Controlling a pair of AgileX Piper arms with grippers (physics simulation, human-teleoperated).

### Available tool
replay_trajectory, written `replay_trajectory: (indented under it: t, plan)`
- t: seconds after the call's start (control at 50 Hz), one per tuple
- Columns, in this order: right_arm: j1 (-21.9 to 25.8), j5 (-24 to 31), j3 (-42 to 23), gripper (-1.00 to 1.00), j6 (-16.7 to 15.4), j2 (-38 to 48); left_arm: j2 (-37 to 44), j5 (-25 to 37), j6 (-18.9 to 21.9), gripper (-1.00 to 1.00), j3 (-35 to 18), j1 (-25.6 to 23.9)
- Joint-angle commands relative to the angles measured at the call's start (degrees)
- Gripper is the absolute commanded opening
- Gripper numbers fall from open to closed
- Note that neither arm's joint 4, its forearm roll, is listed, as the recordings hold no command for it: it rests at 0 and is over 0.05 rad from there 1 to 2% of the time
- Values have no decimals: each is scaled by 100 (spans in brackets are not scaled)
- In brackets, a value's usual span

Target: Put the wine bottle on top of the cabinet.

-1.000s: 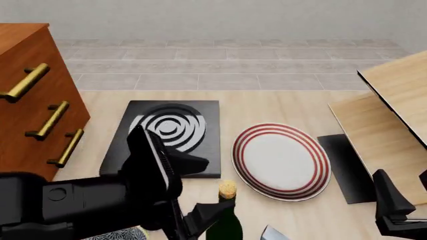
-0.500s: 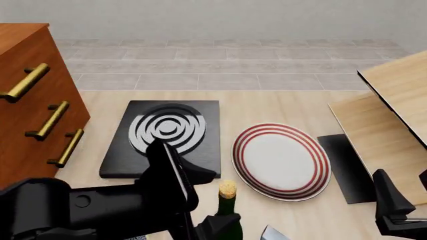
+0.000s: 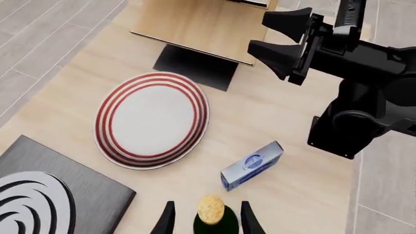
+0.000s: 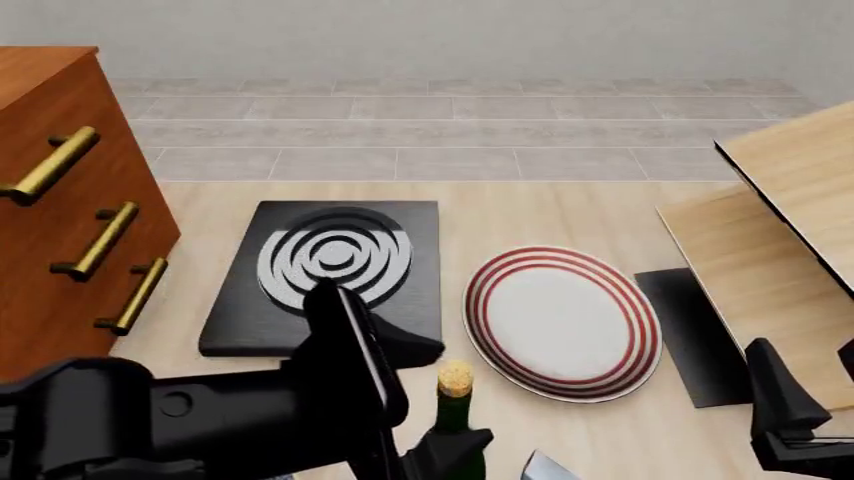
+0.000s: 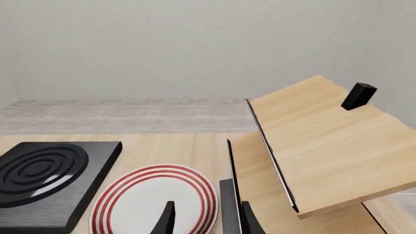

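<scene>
bottle [image 4: 454, 415] upright at 6 o'clock near edge, left gripper [image 3: 206, 222] fingers open astride neck, not yet clamped. i'd close squarely below cork, lift straight, then swing toward cabinet [image 4: 60, 200] at 9. right gripper [image 5: 206, 219] open, idle.

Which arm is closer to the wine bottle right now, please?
Left. Its tool straddles the wine bottle at the neck; the right tool sits off to the bottle's right, past the plate.

The wine bottle [image 4: 455, 425], dark green with a tan cork, stands upright at the front view's bottom centre. The reddish-brown cabinet [image 4: 54, 220] with brass bar handles fills its left edge.
</scene>
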Motion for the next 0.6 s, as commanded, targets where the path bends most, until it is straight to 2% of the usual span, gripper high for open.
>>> replay_trajectory:
  t: [0.02, 0.36, 0.38, 0.6]
  plan:
    - [0, 14, 0, 100, 7, -6, 86, -65, -8, 100, -46, -98]
    - [0, -44, 1, 100, 7, 51, -16, -92, -41, 100, -19, -27]
    - [0, -42, 1, 100, 8, 50, -28, -119, -31, -100, 11, -7]
    - [0, -41, 0, 100, 3, 44, -123, -69, 25, -100, -2, 58]
